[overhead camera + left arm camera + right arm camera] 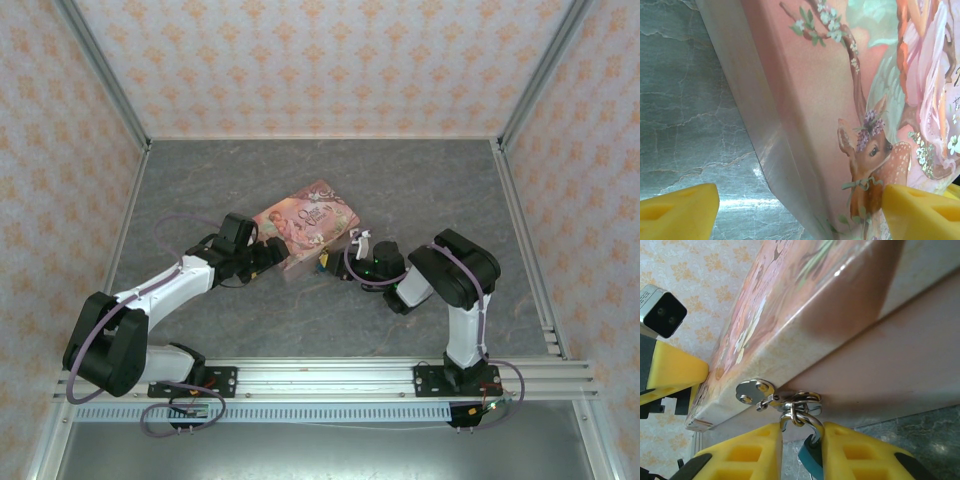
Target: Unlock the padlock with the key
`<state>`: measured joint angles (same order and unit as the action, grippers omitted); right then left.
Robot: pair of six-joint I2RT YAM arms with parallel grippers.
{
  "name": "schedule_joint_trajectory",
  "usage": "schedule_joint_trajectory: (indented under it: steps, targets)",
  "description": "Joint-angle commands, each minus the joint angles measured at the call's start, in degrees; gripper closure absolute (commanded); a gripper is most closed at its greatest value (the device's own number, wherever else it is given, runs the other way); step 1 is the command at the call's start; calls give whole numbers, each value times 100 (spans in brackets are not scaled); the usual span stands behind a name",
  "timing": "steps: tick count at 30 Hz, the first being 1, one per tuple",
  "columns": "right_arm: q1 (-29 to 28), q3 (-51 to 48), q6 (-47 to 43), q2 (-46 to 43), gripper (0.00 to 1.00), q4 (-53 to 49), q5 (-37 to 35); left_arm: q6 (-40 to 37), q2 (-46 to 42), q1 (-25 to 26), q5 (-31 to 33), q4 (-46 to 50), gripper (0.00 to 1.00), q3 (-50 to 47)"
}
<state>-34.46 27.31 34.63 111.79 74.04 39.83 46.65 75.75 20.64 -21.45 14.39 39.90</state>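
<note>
**Padlock (811, 462) being pinched by the right gripper (802, 440) at the tin's hasp**

The teal padlock is being shown at the bottom centre of the right wrist view, lodged between the two yellow fingers (747, 460) of the right gripper. The jaws are being seen narrow about it. The padlock's right side is being pressed by one finger. A thin dark gap is being left on the other side, though the metal shackle (807, 421) is being touched by both fingers. The shackle is being carried by a small ring linkage. This is hanging from a round silver hasp plate (755, 390) on the front wall of the pink illustrated tin (840, 315), by which the upper part of that frame is being taken up.

In the overhead view the tin is being seen at the centre of the grey table (200, 180). It is being flanked by the right gripper at its lower right edge and the left gripper (268, 258) at its lower left corner.

In the left wrist view the left jaws are being shown wide apart, astride the tin's corner. One fingertip (677, 210), at the lower left of the frame, is being seen over bare table, apart from the tin's wall. The other, at the lower right, is being seen against the lid beside the painted deer. Whether it is touching cannot be told.
</note>
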Motion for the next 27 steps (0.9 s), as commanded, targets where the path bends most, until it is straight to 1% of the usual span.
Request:
schedule_joint_trajectory:
  steps: [1, 9, 17, 27]
  targets:
    - [-37, -13, -123, -206, 79, 326, 183, -5, 42, 54, 237, 480, 15, -70]
    - [-35, -15, -114, -197, 90, 304, 146, 9, -10, 54, 247, 501, 15, -88]
    - [-18, -102, 52, -227, 99, 417, -63, -3, -25, 54, 291, 529, 15, -127]
    - [9, -146, 690, -291, 100, 617, -505, 0, -60, 53, 313, 529, 15, -158]
